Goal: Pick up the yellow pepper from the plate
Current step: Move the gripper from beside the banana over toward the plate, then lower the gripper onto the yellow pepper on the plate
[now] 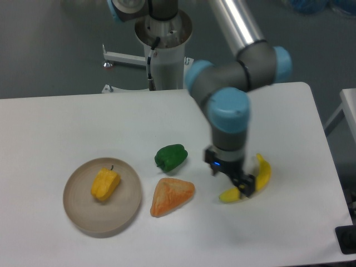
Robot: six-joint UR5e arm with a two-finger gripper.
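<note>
Camera view from the front shows us one yellow pepper (105, 184) lying on its side on one plate (78, 214), slightly toward twelve o'clock of the dish's middle, stem pointing to twelve o'clock. We judge it light, stiff and smooth-skinned, probably a plastic toy, so somewhat slippery; we would close across its blocky middle, away from the stem. We also count one green pepper (171, 157), one orange wedge (172, 195) and one banana (257, 180), all on the table (67, 128) toward three o'clock of the plate. Our gripper (246, 187) hangs over the banana, well apart from the pepper; we cannot tell how wide its fingers stand.
</note>
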